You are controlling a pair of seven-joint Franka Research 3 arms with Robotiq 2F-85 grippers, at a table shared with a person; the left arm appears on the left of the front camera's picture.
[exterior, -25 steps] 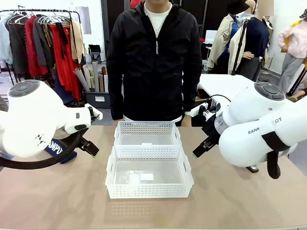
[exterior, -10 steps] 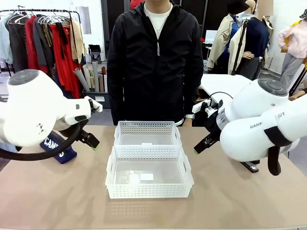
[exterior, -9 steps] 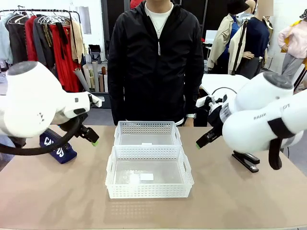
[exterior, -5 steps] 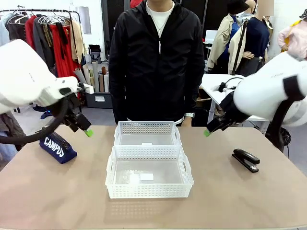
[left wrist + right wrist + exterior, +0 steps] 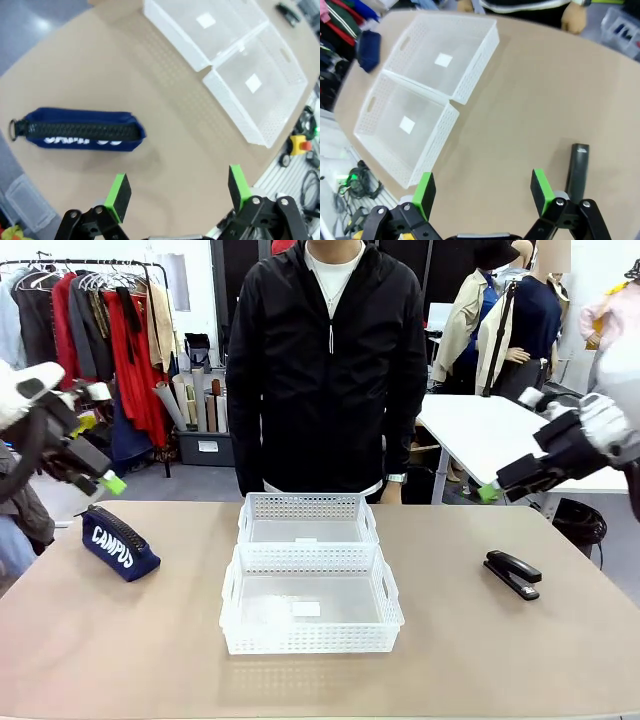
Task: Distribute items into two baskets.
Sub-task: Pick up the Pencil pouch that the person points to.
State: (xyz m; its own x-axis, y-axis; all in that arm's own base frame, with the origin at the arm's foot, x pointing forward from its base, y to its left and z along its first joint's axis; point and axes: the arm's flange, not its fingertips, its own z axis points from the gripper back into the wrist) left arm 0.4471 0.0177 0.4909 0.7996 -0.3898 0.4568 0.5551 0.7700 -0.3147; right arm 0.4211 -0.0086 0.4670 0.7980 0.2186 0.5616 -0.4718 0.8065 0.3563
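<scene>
Two white baskets sit in the middle of the table, touching along their long sides. The near basket is the front one, and the far basket is at its 12 o'clock. Both have tiny holes in their sides and see-through bottoms with a small white label. Both are empty. The dark blue pouch lies at their 9 o'clock, well apart, zipper up, with white letters on its side. The black stapler lies flat at their 3 o'clock, well apart.

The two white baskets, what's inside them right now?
Near basket and far basket each hold only a small white label; both floors show fully. Navy pouch and black stapler lie outside them.
</scene>
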